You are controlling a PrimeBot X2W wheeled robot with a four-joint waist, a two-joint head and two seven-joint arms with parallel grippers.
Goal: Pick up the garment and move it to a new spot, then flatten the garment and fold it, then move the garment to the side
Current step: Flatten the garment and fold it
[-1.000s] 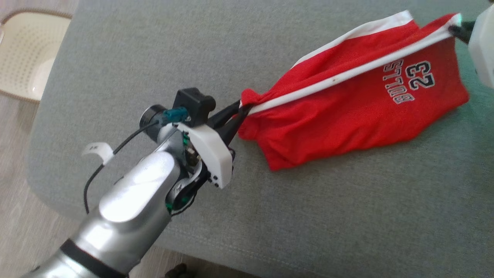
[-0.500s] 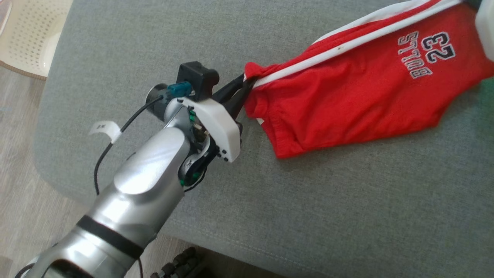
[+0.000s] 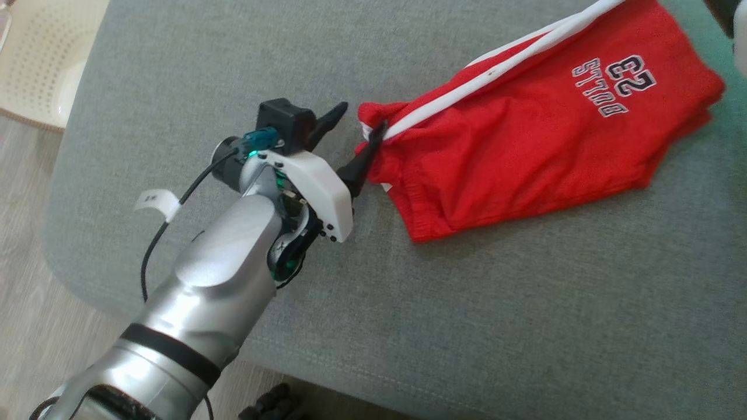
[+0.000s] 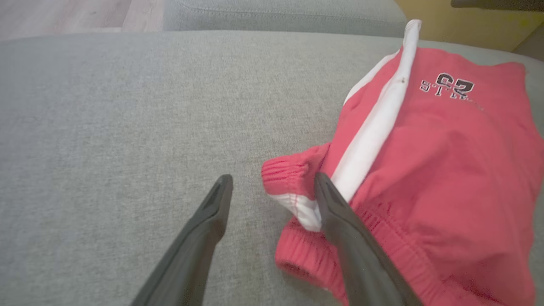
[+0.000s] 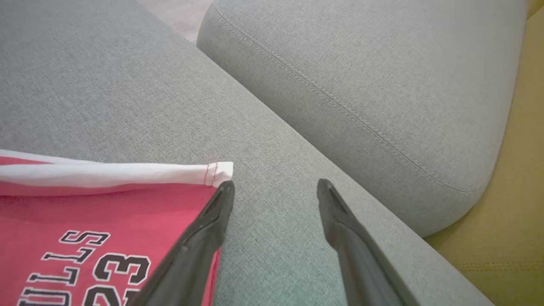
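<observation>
Shorts [image 3: 525, 140], red with white stripe, lie rumpled on grey cushion [image 3: 467, 321], upper right of your head view. Your left gripper [image 3: 362, 116]: fingers spread wide, gripping nothing; one finger touches waistband, the other is clear of it. Your right gripper [image 5: 275, 183]: spread too, empty; one finger overlaps shorts' hem corner, lower left of right wrist view. Basket [image 3: 35, 58] at upper left, off cushion.

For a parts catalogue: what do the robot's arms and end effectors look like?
The left forearm is silver, with a black band, white wrist shell, black camera block, teal connector and black cable bearing a white tag. The left end effector and right end effector each have two long, dark, tapered fingers.
</observation>
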